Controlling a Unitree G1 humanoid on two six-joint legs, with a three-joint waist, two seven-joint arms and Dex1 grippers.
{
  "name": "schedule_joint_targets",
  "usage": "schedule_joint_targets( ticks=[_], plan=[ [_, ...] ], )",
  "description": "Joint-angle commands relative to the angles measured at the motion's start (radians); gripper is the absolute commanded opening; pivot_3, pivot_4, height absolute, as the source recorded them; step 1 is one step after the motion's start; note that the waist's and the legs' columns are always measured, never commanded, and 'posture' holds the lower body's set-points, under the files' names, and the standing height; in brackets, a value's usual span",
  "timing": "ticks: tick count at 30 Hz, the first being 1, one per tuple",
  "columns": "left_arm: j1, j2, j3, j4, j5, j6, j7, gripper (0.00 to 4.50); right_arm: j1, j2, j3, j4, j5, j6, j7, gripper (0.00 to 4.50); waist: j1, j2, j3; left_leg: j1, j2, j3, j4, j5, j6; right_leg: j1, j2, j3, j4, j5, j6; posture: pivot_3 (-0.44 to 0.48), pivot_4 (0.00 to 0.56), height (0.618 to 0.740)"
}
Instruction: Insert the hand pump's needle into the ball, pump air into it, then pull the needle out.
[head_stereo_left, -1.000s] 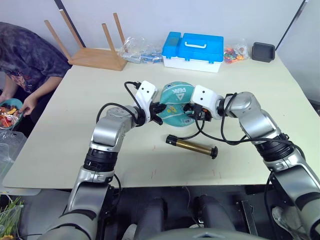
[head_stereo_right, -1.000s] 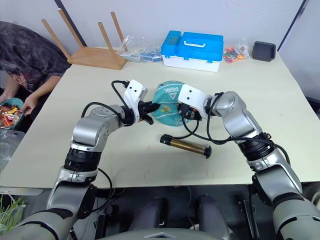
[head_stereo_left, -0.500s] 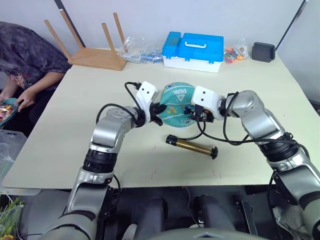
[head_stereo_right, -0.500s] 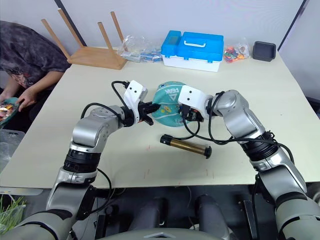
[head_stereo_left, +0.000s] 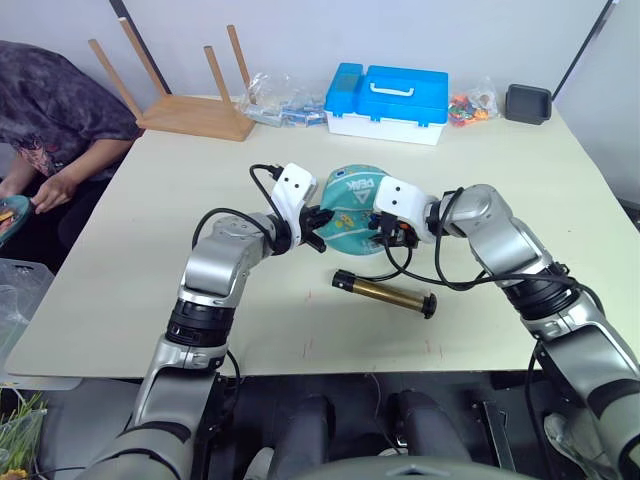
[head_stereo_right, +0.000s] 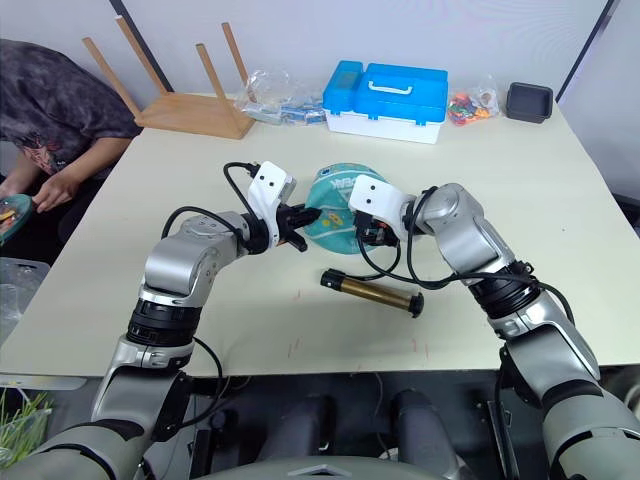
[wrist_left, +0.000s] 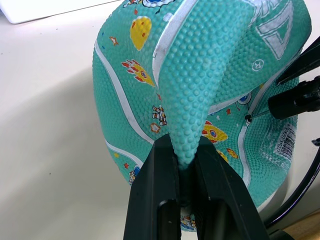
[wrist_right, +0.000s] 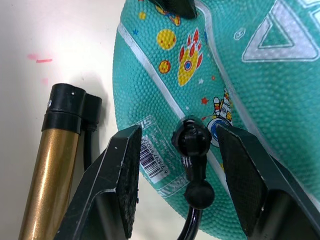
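- The ball (head_stereo_left: 352, 208), a teal-turquoise pebbled rubber ball with white lettering, cartoon prints and a white barcode label, lay near the middle of the cream bench (head_stereo_left: 500, 170), clearly underinflated and sagging.
- Its skin looked soft and limp: the left gripper (wrist_left: 182, 165) had its jaws pinched shut on a raised fold of the rubber at the ball's 9 o'clock side. The grainy surface should give good grip, and the ball was probably light.
- The right gripper (wrist_right: 175, 180) sat at the ball's 3 o'clock side, jaws spread apart on either side of the needle (wrist_right: 191, 142), a thin pin with a small black fitting on a black hose, touching neither side of it. The fitting stood a little off the ball's skin beside the label, with bare pin showing between them; the pin was not fully seated.
- The hand pump (head_stereo_left: 385, 292), a short bronze-gold metal cylinder with black end caps and a black T-handle, lay on the bench at the ball's 5 o'clock, just beside it, ungripped.
- Judgement: the pump was rigid, smooth and possibly slippery on its barrel; the black end cap and T-handle seemed the surer holds. The needle looked fragile, so best taken by its fitting.
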Motion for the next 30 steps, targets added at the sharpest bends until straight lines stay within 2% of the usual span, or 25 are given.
schedule_joint_targets(
  ticks=[1,14,17,18,19,20,30],
  plan=[
    [0.029,0.015,-0.019,0.035,0.015,0.041,0.013,0.00,-0.037,0.003,-0.005,-0.010,-0.005,-0.023,-0.003,2.44,0.000,0.000,0.000,0.000,0.000,0.000,0.000,0.000,0.000,0.000,0.000,0.000,0.000,0.000,0.000,0.000,0.150,0.740],
    [0.040,0.017,-0.019,0.021,0.013,0.043,0.018,0.00,-0.047,0.012,-0.005,0.009,-0.010,-0.030,-0.013,2.44,-0.001,0.000,0.000,0.000,0.000,0.000,0.000,0.000,0.000,0.000,0.000,0.000,0.000,0.000,0.000,0.000,0.150,0.740],
    [0.038,0.017,-0.019,0.026,0.014,0.041,0.019,0.00,-0.051,0.015,-0.007,0.015,-0.008,-0.030,-0.014,1.62,-0.001,0.000,0.000,0.000,0.000,0.000,0.000,0.000,0.000,0.000,0.000,0.000,0.000,0.000,0.000,0.000,0.150,0.740],
    [0.037,0.017,-0.019,0.027,0.014,0.041,0.019,0.00,-0.052,0.016,-0.007,0.016,-0.007,-0.030,-0.013,1.26,-0.001,0.000,0.000,0.000,0.000,0.000,0.000,0.000,0.000,0.000,0.000,0.000,0.000,0.000,0.000,0.000,0.150,0.740],
    [0.036,0.016,-0.019,0.029,0.014,0.040,0.019,0.00,-0.053,0.017,-0.007,0.019,-0.006,-0.031,-0.014,0.57,-0.001,0.000,0.000,0.000,0.000,0.000,0.000,0.000,0.000,0.000,0.000,0.000,0.001,0.000,0.000,0.000,0.150,0.740],
    [0.035,0.016,-0.019,0.031,0.014,0.039,0.019,0.00,-0.054,0.017,-0.006,0.021,-0.006,-0.032,-0.013,0.38,0.000,0.000,0.000,0.000,0.000,0.000,0.000,0.000,0.000,0.000,0.000,0.000,0.001,0.000,0.000,0.000,0.150,0.740],
    [0.036,0.012,-0.015,0.032,0.013,0.040,0.024,0.00,-0.065,0.023,0.024,-0.006,-0.024,-0.009,-0.006,0.31,-0.001,0.000,0.000,0.000,0.000,0.000,0.000,0.000,0.000,0.000,0.000,0.000,0.001,0.000,-0.001,0.000,0.150,0.740]
  ],
)
